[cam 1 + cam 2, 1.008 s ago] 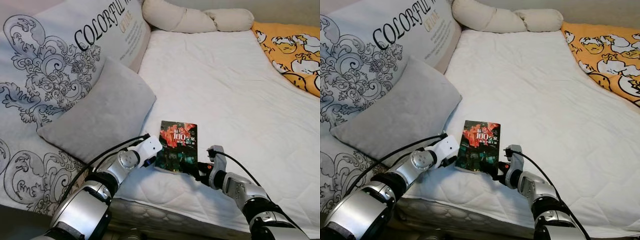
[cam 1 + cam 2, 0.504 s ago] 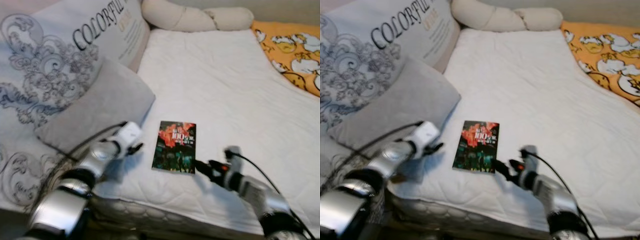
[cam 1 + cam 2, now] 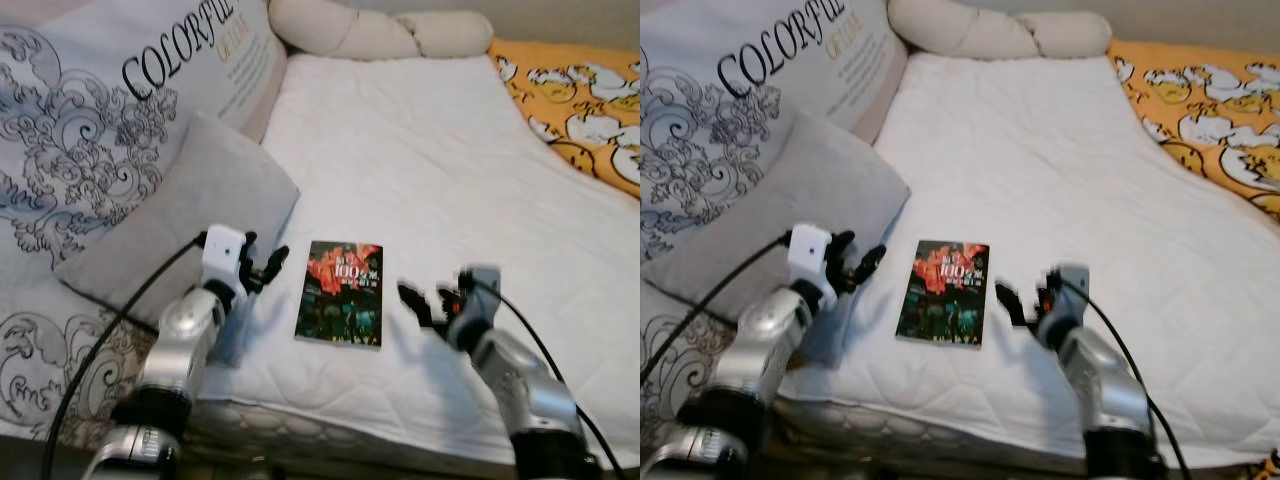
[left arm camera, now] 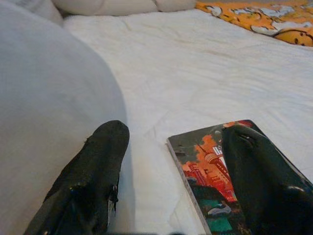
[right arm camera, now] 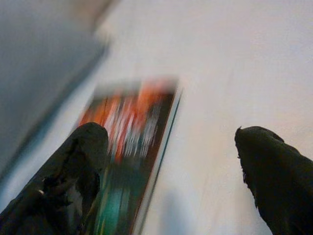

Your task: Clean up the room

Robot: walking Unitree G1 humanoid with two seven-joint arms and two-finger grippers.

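Note:
A dark paperback book (image 3: 341, 292) with a red and orange cover lies flat on the white mattress (image 3: 440, 170) near its front edge. My left gripper (image 3: 264, 268) hovers just left of the book, above the sheet, fingers open and empty. My right gripper (image 3: 420, 304) hangs just right of the book, also open with nothing held, and is blurred. In the left wrist view the book (image 4: 212, 171) lies between and beyond the two black fingers (image 4: 93, 171). The right wrist view shows the book (image 5: 132, 147) blurred beside one finger.
A grey pillow (image 3: 190, 215) leans against a large patterned cushion (image 3: 110, 110) at the left. A cream bolster (image 3: 370, 35) lies at the head of the bed, and an orange duck-print blanket (image 3: 580, 100) covers the far right. The mattress edge runs along the bottom.
Both grippers have lifted and drawn apart from the book's lower corners, the left to the left, the right to the right. The book lies flat where it was. The camera shifted slightly.

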